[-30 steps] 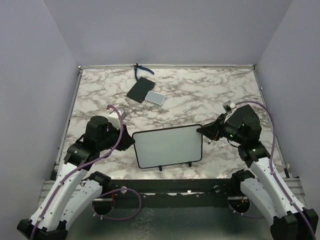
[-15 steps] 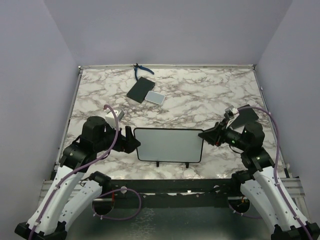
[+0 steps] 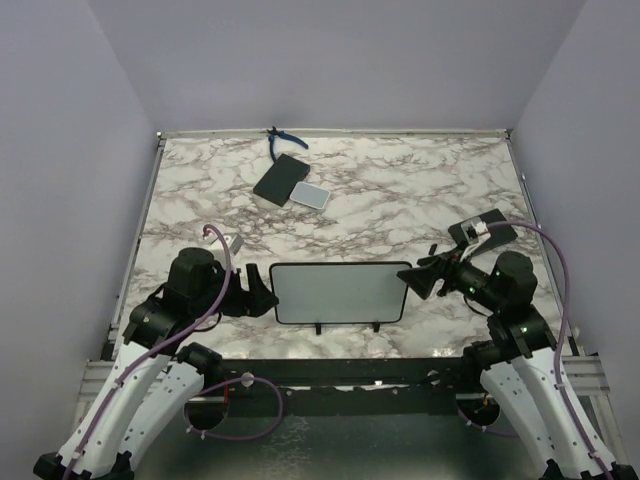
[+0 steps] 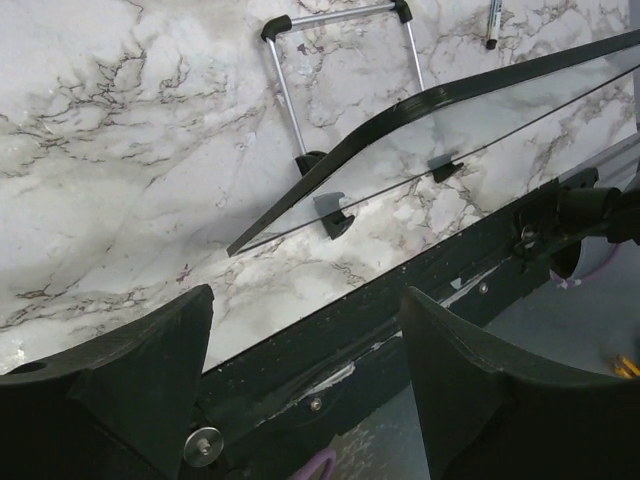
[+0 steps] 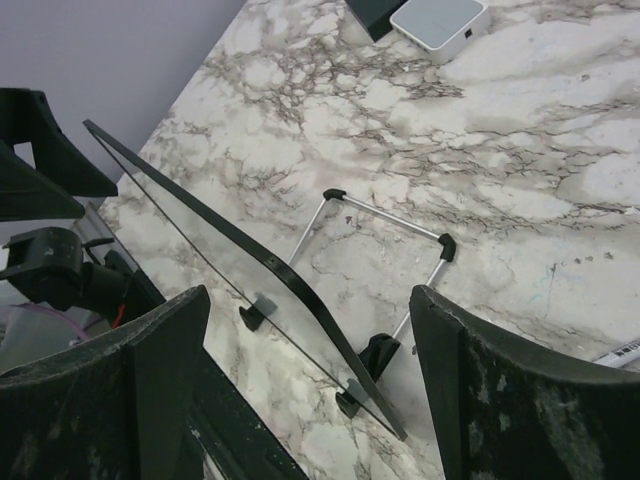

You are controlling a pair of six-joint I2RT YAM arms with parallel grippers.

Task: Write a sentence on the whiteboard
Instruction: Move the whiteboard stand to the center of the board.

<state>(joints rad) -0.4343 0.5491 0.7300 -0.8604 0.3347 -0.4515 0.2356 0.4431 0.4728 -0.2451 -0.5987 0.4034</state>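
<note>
So the whiteboard [image 3: 340,292] is standing on the marble surface [image 3: 400,190], right near the front edge and dead between the two arms. It sits on two little black feet [image 3: 320,328]. From the wrist cams you can see a wire stand [image 5: 385,225] propping it from behind, so it leans back a bit.

Left jaws are spread wide, just beside the board's left edge, and they're not touching it as far as I can tell. Right jaws are wide too, just off the right edge, gripping nothing. Both wrist views look out between the parted fingers at the board nearly edge-on.

The board face looks plain white from the top cam, and I can't make out the sentence from any view.

A marker [image 4: 492,22] lies on the surface behind the board, over toward the right arm's side. Way back by the far edge there's a black slab [image 3: 280,178] with a grey-white pad [image 3: 310,195] right up against it, and blue-handled pliers [image 3: 285,138] just behind those.
</note>
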